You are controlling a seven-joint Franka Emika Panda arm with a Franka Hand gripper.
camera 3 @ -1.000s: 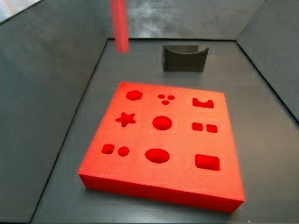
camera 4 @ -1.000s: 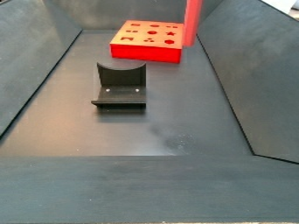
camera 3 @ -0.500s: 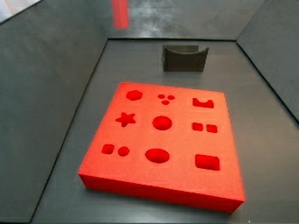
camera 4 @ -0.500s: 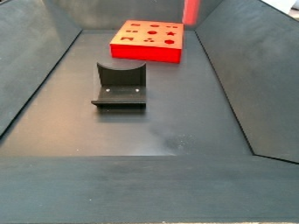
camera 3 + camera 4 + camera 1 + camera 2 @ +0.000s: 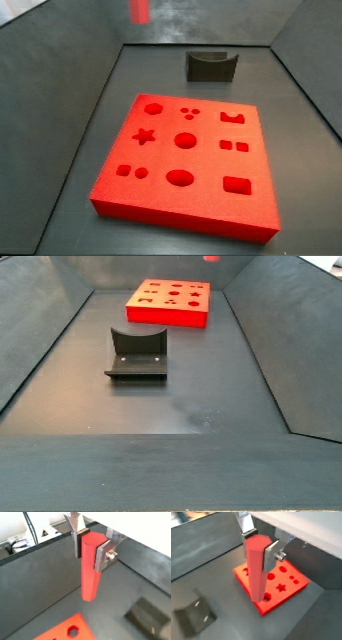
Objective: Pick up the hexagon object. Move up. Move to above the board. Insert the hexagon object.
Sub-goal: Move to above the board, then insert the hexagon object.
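1. The end effector point(image 5: 90, 542) is clamped on the upper part of the red rod point(image 5: 89, 572); in both wrist views its silver fingers point(image 5: 273, 553) press flat against opposite faces, and the rod hangs straight down below them.
2. Over the last second the rod has climbed. A second ago a long stretch of it showed at the top of both side views; now only a short red stub point(image 5: 139, 10) remains at the upper left of a side view, and a sliver point(image 5: 211, 258) at the top edge of a side view.
3. The end effector itself is out of frame in both side views, above the top edge.
4. The board point(image 5: 187, 160) lies flat on the worktop point(image 5: 80, 140), filling the centre of that side view, its star, circles and squares all empty.
5. A wrist view shows the board point(image 5: 284, 582) beneath and behind the rod's lower end, so the rod is near its edge but, as I judge, not yet centred over a recess.
6. The dark fixture point(image 5: 138, 354) stands apart from the board, untouched.
7. Meaning: the pickup holds and the lift looks about done. The sideways move over the board comes next, and the hexagonal recess fits the rod.
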